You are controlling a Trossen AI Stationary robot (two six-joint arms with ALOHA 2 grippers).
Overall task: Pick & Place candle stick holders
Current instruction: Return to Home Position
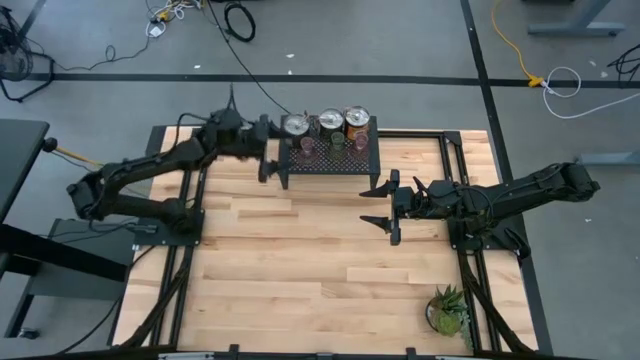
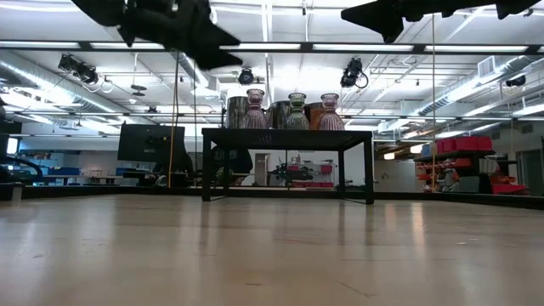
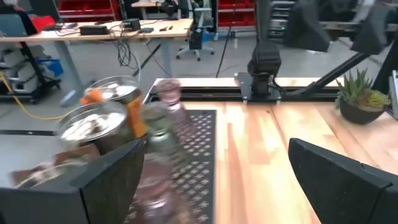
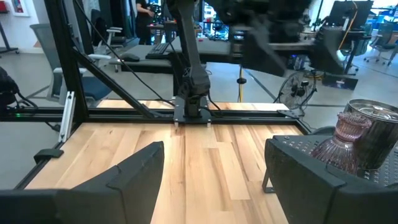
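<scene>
The pale wooden table (image 1: pixel 300 270) lies nearest, with grey cable-strewn floor beyond the rack (image 1: pixel 330 162) (black mesh). All six candle stick holders (image 1: pixel 329 122) stand on the rack. The left gripper (image 1: pixel 266 150) hangs at the rack's left end and the right gripper (image 1: pixel 372 205) near its front right corner, both with jaws spread and empty.

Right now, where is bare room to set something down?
Bare: the table wood between the arms, from the black mesh rack to the potted plant. Crowded: the rack top, full of candle holders, with the left hand and right hand near it.
</scene>
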